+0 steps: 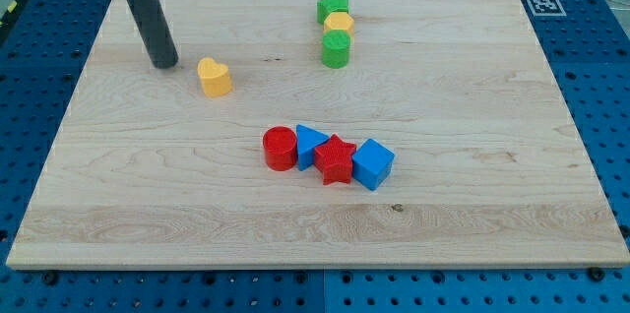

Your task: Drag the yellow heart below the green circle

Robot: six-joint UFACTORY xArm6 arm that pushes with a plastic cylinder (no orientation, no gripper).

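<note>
The yellow heart (214, 77) lies on the wooden board in the upper left part of the view. The green circle (336, 49) stands in the upper middle, at the bottom of a short column with a yellow block (339, 24) above it and a green star (333, 5) at the top. My tip (164, 61) rests on the board just to the left of the yellow heart, a small gap apart, slightly higher in the view.
A row of blocks sits in the middle of the board: a red cylinder (280, 148), a blue triangle (310, 142), a red star (336, 159) and a blue cube (372, 163). The wooden board (492, 156) lies on a blue perforated table.
</note>
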